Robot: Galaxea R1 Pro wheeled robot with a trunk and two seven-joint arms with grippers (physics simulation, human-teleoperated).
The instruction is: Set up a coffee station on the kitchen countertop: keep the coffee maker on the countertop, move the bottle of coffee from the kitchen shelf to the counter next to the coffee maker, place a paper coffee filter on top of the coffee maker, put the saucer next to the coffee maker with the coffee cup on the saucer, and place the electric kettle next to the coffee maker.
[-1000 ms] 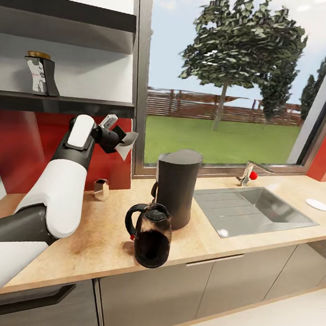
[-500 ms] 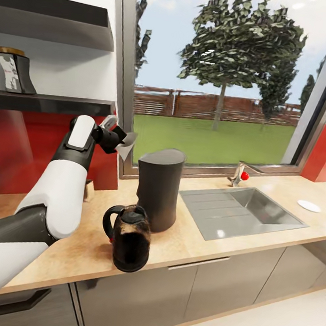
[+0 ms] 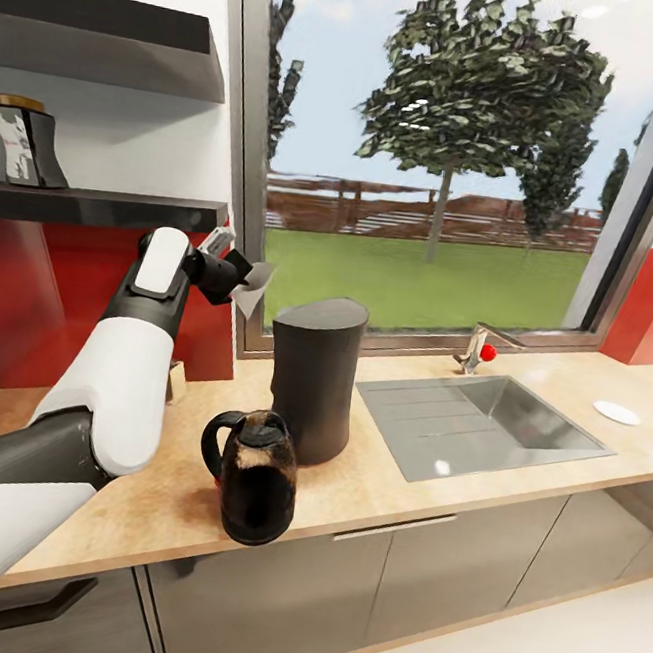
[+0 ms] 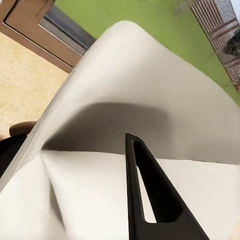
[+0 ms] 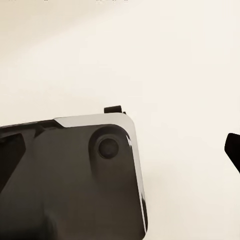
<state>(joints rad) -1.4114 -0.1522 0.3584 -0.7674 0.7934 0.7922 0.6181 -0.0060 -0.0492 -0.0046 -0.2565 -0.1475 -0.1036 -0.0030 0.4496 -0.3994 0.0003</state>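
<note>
The left arm is raised in front of the window frame, and the left fingers (image 3: 243,280) are closed on a white paper filter (image 3: 251,294), which hangs in the air up and to the left of the coffee maker (image 3: 311,377), apart from its flat top. Through the left wrist view the filter (image 4: 125,150) spreads wide and creased, with one dark finger (image 4: 150,200) lying across its surface. The coffee maker, a tall dark cylinder, stands on the wooden desk (image 3: 380,483) just left of the steel sink (image 3: 477,423). The dark kettle (image 3: 256,475) sits right in front of it near the desk's front edge, handle to the left. On the dark wall shelf (image 3: 98,204) at far left stands the coffee bottle (image 3: 19,138) with its gold cap, well apart from the coffee maker. A small white saucer (image 3: 617,411) lies at the far right of the desk beyond the sink. Of the right fingers I cannot tell whether they are open or closed.
</note>
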